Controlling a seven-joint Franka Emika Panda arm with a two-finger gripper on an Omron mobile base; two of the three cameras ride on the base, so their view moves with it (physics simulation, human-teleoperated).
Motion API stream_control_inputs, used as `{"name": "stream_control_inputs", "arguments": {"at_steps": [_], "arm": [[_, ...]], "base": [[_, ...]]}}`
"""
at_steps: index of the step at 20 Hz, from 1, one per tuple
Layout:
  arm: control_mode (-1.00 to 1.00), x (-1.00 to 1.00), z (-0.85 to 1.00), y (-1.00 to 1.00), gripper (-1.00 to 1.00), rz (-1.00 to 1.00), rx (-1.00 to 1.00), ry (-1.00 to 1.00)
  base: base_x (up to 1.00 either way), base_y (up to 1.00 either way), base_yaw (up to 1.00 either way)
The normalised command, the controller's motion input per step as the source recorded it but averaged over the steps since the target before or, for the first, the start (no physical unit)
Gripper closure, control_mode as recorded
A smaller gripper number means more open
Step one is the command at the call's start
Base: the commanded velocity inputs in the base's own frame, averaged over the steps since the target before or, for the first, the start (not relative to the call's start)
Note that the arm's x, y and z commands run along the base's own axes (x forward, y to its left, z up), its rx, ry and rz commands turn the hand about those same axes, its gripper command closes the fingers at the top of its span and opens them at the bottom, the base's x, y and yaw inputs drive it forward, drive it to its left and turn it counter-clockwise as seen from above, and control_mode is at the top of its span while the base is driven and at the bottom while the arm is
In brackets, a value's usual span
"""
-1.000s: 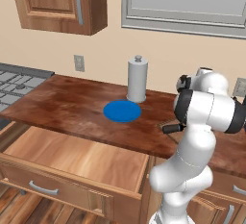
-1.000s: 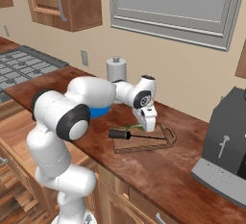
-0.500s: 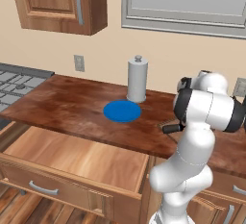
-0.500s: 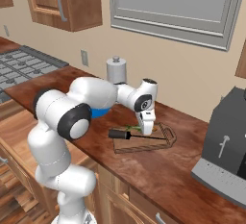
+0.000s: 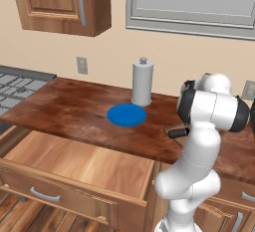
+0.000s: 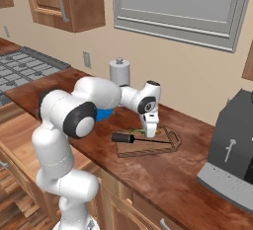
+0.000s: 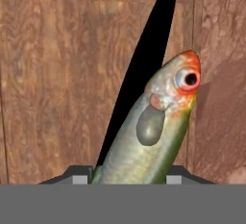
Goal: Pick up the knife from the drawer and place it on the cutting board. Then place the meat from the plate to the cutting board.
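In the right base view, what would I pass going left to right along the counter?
Stove top → paper-towel roll → knife handle on the cutting board → gripper over the board → dark coffee machine.

Green-silver meat (image 7: 158,131) with red snout, blue plate (image 5: 126,114), black knife (image 6: 129,138)

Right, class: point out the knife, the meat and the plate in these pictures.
knife (image 6: 129,138): right base view, on its black handle.
meat (image 7: 153,136): hand view, mid-body of the fish, between the fingertips.
plate (image 5: 126,115): left base view, centre of the blue disc.
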Motion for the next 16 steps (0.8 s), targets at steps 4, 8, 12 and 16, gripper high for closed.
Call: {"name": "stream_control_inputs", "arguments": {"at_steps": [4, 8, 12, 16], "arm": [[-1.00, 0.23, -0.27, -0.05, 1.00, 0.00, 0.00, 0.04], [-1.00, 0.16, -0.34, -0.07, 1.00, 0.00, 0.00, 0.04], [-1.00, 0.14, -0.33, -0.05, 1.00, 0.00, 0.01, 0.05], [-1.00, 0.19, -0.17, -0.13, 1.00, 0.00, 0.00, 0.01]], "base": [[0.00, 0.00, 0.00], [0.00, 0.00, 0.00], [0.00, 0.00, 0.00], [0.00, 0.00, 0.00]]}}
